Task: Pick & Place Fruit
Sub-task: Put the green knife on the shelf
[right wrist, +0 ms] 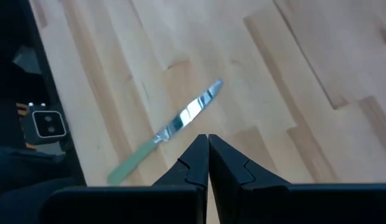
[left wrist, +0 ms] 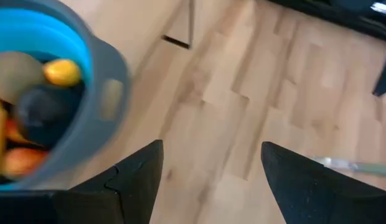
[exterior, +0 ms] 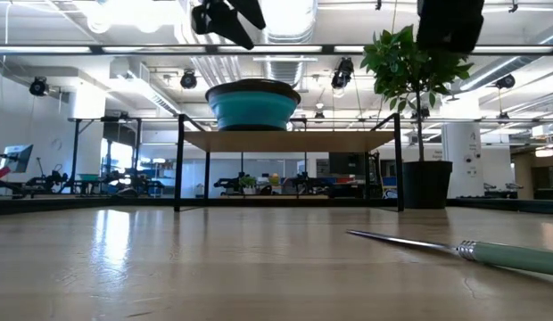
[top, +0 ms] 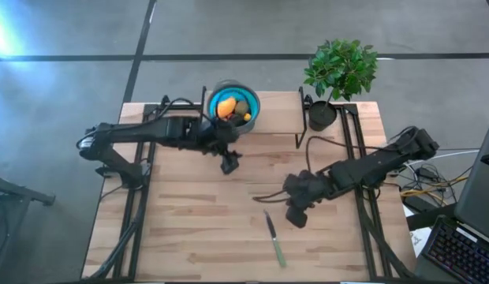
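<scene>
Spanning pale wood planks, table (top: 189, 229), knife (top: 274, 239), grey concrete floor (top: 63, 95)

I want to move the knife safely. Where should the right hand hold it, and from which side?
Probably grip the knife by its green handle, coming straight down from above. It lies flat on the table, so only a top approach fits, fingers across the slim handle. The right hand hovers beside the blade, shut.

We see a worktop (top: 197, 229) of pale wood planks, smooth with a soft sheen. At lower right of the high view lies a knife (top: 274, 239), its blade bright polished metal, its green handle matt. The bowl (left wrist: 96, 106) looks like smooth plastic, blue and grey. The fruit (left wrist: 61, 72) has smooth skins.
</scene>
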You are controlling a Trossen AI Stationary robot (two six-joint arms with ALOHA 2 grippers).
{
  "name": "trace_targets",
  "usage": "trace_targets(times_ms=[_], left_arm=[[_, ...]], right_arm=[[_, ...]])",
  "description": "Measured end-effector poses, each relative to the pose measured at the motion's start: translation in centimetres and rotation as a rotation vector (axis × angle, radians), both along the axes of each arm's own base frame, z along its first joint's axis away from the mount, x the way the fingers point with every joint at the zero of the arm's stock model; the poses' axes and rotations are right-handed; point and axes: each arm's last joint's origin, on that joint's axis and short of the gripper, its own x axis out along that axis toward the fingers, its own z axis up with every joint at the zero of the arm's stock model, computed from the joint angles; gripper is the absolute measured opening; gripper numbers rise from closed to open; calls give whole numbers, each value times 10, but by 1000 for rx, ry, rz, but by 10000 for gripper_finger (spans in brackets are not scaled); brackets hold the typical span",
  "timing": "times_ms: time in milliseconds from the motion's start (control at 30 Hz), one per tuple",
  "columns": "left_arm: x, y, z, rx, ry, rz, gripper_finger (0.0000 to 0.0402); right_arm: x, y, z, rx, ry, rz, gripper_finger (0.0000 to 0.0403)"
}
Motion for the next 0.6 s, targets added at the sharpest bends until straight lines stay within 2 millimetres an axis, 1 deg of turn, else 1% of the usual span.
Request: trace_targets(times_ms=[100, 300, 500, 600], left_arm=[[-2, -14, -8, -19, 31, -19, 275], [-13, -39, -36, -66, 104, -28, 275], [-26, -56, -63, -109, 164, 12, 275], [-30, -62, -75, -132, 187, 31, 275]], right_arm=[[10, 9, -2, -5, 8, 14, 8], [24, 30, -13, -5, 55, 20, 8], [33, 57, -19, 21, 78, 12, 8], [36, 66, -24, 37, 97, -18, 8]])
